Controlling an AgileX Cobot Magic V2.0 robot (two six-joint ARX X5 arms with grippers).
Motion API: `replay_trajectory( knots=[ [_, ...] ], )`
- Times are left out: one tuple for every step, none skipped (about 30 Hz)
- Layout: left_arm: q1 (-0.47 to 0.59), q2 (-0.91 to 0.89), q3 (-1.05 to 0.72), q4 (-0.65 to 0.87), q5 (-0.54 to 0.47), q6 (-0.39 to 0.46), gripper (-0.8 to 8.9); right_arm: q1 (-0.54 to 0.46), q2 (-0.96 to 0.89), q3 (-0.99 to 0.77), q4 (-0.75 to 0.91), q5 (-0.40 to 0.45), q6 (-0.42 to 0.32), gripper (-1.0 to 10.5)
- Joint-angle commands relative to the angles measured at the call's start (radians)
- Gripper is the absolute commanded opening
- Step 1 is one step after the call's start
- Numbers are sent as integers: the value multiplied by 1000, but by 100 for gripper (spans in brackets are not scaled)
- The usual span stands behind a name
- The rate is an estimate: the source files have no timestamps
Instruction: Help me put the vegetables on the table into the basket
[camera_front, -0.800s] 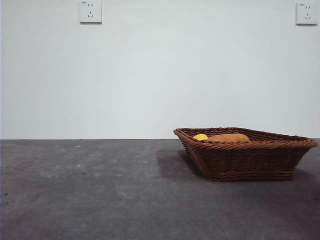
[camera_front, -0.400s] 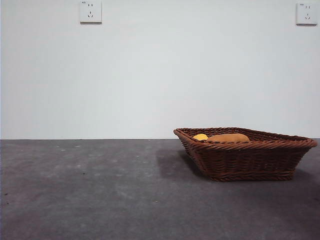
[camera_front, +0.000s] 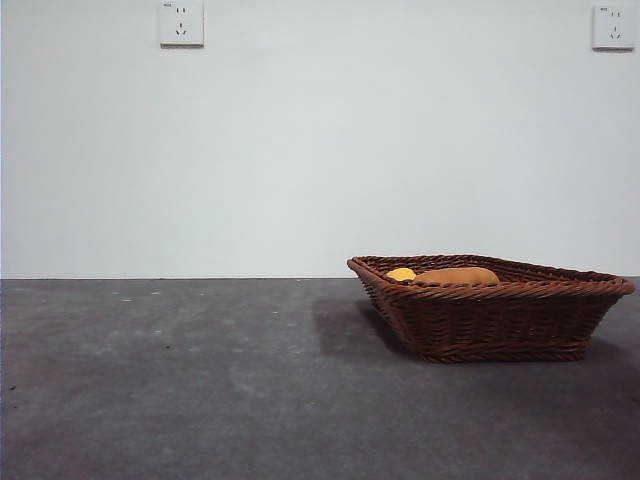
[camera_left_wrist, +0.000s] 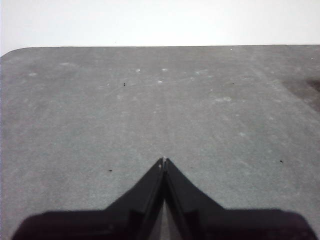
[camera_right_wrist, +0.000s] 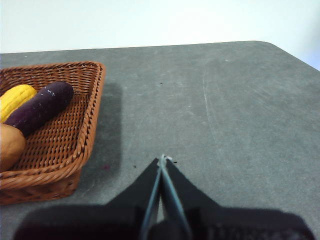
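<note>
The brown wicker basket (camera_front: 500, 310) stands on the dark grey table (camera_front: 200, 390) at the right of the front view. The tan potato (camera_front: 458, 276) and the yellow corn chunk (camera_front: 401, 274) show over its rim. In the right wrist view the basket (camera_right_wrist: 75, 135) holds the corn (camera_right_wrist: 15, 97), the dark purple vegetable (camera_right_wrist: 40, 107) and the potato (camera_right_wrist: 9, 145). My right gripper (camera_right_wrist: 162, 159) is shut and empty over bare table beside the basket. My left gripper (camera_left_wrist: 163, 161) is shut and empty over bare table. Neither gripper shows in the front view.
A white wall rises behind the table, with two sockets (camera_front: 181, 23) (camera_front: 613, 27) high up. The table's rounded far corners show in the wrist views (camera_left_wrist: 15, 52) (camera_right_wrist: 280, 47).
</note>
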Motion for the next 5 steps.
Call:
replay_trajectory(
  knots=[
    [-2, 0, -10, 5, 5, -2, -4, -1, -2, -7, 1, 1, 11, 0],
    [-2, 0, -10, 5, 5, -2, -4, -1, -2, -7, 1, 1, 11, 0],
    [-2, 0, -10, 5, 5, -2, -4, -1, -2, -7, 1, 1, 11, 0],
    [-2, 0, -10, 5, 5, -2, -4, -1, -2, -7, 1, 1, 11, 0],
    [-2, 0, -10, 5, 5, -2, -4, -1, -2, -7, 1, 1, 11, 0]
  ],
)
